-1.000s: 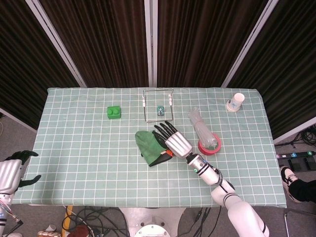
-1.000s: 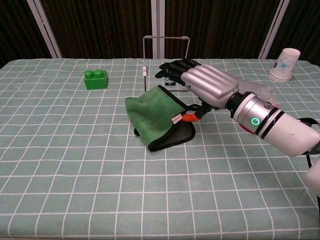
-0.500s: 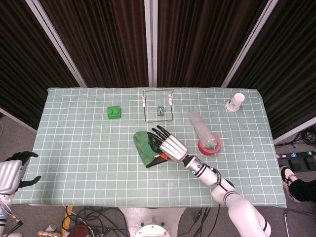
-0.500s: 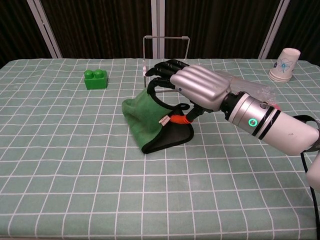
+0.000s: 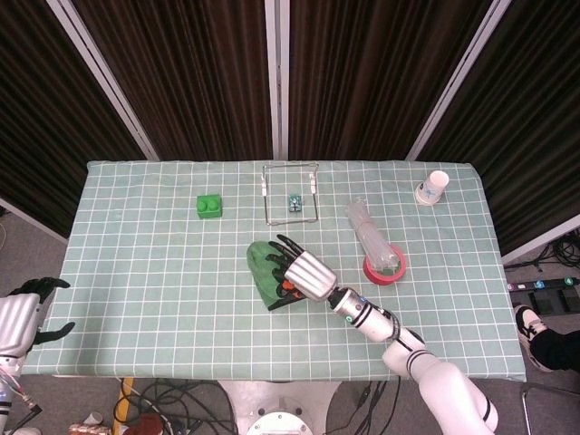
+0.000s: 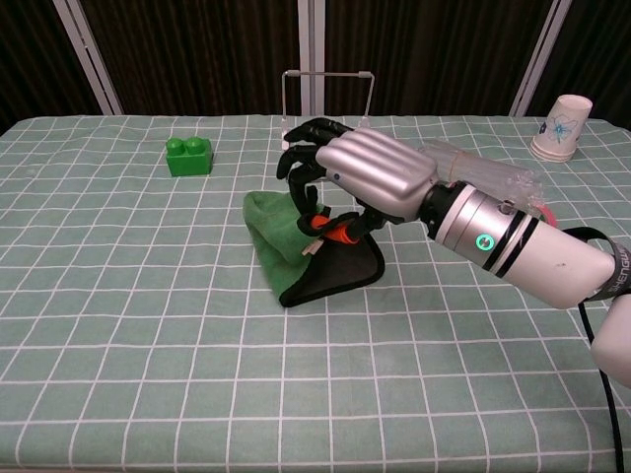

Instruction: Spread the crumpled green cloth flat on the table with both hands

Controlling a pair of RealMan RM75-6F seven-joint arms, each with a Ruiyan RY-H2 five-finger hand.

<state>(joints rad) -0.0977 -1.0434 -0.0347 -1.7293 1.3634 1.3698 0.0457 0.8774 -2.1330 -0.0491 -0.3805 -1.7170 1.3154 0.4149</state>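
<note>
The green cloth (image 5: 262,270) (image 6: 271,235) lies bunched up near the middle of the table, its black-edged underside turned up at the front. My right hand (image 5: 304,273) (image 6: 371,173) sits over its right part. The fingers (image 6: 299,169) curl down into the top fold and the thumb presses from below, so the hand grips the cloth. My left hand (image 5: 25,314) hangs off the table's near left corner, fingers apart, holding nothing; only the head view shows it.
A green brick (image 5: 209,206) (image 6: 188,156) stands at the back left. A wire frame (image 5: 290,192) (image 6: 326,79) stands behind the cloth. A clear plastic roll (image 5: 371,234) and red tape ring (image 5: 384,268) lie to the right. A paper cup (image 5: 433,188) (image 6: 564,126) stands far right.
My right hand has slid left over the cloth and curled its fingers into it. The cloth has bunched up tighter. The left hand has not moved.
</note>
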